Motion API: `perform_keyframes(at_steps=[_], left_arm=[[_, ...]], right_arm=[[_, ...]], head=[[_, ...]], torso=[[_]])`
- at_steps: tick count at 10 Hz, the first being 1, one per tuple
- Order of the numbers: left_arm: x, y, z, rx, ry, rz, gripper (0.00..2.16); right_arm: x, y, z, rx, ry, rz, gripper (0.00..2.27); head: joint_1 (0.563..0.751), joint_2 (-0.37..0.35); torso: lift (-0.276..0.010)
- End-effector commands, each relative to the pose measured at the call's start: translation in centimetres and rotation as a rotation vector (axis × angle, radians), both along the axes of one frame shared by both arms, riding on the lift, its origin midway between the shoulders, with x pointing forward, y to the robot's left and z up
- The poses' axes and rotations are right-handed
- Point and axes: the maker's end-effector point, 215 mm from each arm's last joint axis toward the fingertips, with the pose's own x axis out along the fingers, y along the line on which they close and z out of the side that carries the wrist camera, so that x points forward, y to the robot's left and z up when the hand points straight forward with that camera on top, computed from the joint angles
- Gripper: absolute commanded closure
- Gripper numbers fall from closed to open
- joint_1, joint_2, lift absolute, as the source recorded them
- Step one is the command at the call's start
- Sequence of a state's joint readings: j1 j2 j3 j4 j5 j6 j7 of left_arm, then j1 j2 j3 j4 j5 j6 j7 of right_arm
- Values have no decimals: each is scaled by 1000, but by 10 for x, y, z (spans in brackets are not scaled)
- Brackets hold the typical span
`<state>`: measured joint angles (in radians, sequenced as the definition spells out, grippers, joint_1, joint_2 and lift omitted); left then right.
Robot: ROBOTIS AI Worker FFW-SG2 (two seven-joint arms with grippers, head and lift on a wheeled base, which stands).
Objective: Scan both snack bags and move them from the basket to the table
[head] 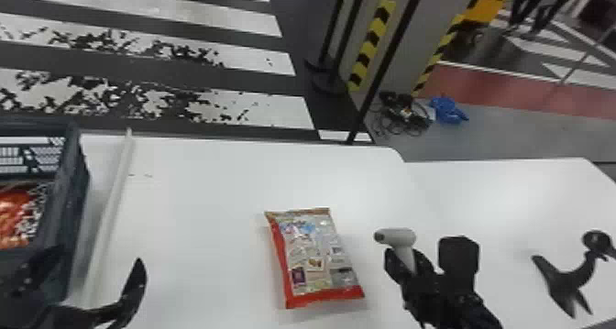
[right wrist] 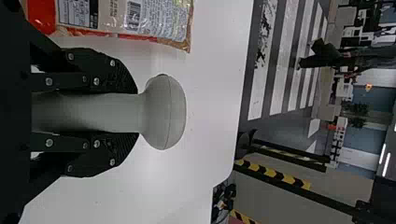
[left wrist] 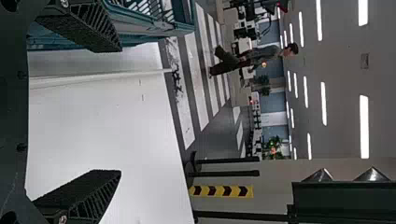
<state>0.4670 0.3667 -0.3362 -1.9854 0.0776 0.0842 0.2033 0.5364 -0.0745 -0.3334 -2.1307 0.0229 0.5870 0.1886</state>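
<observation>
Counting two claws nearest the viewer. Left claw (head: 91, 277): held wide, nothing between its two fingers, near the basket's close right-hand corner. Right claw (head: 407, 261): closed around the grip of one pale grey scanner (head: 395, 236), held up above the table (head: 197, 200).

Snack bags, two seen. First snack bag (head: 316, 254): lying on the table, between the two claws, printed panel up, red along one long side and the near end. Second, an orange-red bag (head: 13, 218), inside the one dark basket (head: 73, 204) at far left. One pale strip (head: 110, 213) runs along the table just right of the basket. One black stand (head: 566, 277) at far right, well apart from both bags.

Past the table: three dark poles (head: 387, 60), two yellow-and-black striped bands (head: 373, 44) on a grey pillar, one heap of black cables (head: 401, 115), one blue bundle (head: 448, 110) on the floor beside it. Broad white floor stripes (head: 183, 12) off to the left.

View notes. Head view gives the orange-red bag within the basket. Right wrist view adds a barcode (right wrist: 133, 15) on the tabled bag and the scanner's rounded head. Left wrist view adds ceiling lights (left wrist: 364, 126).
</observation>
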Motion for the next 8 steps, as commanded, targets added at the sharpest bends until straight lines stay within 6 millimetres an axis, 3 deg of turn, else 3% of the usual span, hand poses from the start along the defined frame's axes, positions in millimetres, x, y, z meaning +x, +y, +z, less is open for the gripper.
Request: perform_keyframes(at_steps=[1, 4, 8], left_arm=[[0, -3, 3, -6, -6, -4, 63], [0, -8, 8, -11, -13, -12, 63], [-3, -10, 8, -2, -16, -13, 66]], right_arm=[[-20, 11, -4, 54, 52, -16, 2253], [-26, 41, 0, 116, 49, 16, 2253], [-16, 77, -6, 156, 46, 59, 2253]], head=[[695, -350], [695, -349], [695, -299]], torso=[[-98], [-98], [-98]])
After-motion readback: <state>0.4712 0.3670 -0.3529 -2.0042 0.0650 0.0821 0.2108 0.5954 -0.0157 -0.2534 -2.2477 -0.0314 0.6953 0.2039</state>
